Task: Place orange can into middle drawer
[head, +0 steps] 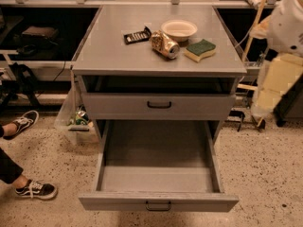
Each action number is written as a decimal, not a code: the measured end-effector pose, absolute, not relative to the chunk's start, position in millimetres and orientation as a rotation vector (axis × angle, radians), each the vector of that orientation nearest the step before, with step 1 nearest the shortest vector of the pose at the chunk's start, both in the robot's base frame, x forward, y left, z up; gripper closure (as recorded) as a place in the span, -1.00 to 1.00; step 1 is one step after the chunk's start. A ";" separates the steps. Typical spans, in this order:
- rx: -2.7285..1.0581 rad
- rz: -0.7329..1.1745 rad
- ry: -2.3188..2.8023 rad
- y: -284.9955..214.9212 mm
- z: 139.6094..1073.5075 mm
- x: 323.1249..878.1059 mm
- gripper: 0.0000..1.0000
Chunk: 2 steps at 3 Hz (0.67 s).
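The orange can (165, 44) lies on its side on the cabinet top (113, 51), right of centre, between a black flat packet (137, 35) and a green-and-yellow sponge (200, 49). The middle drawer (158, 201) is pulled fully out at the bottom, and its inside is bare. The grey drawer front above it (159, 105) is closed. My gripper is in view. Its white body and open cream fingers show at the right edge, beside the cabinet and apart from the can.
A pale bowl (179, 30) stands just behind the can. A clear bin of clutter (78, 119) sits left of the cabinet. A person's sneakered feet (35, 189) are on the speckled floor at the left. Dark shelving runs along the back.
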<state>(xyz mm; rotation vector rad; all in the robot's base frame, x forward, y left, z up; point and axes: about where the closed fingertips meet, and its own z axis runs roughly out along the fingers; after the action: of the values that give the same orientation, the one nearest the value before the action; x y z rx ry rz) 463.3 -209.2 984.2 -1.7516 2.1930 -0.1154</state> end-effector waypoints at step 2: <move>-1.862 -0.076 2.114 -160.2 977.5 592.6 -1.00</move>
<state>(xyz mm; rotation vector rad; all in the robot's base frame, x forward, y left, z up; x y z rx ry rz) 592.6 -160.2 977.5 -1.8622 2.1135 -0.0761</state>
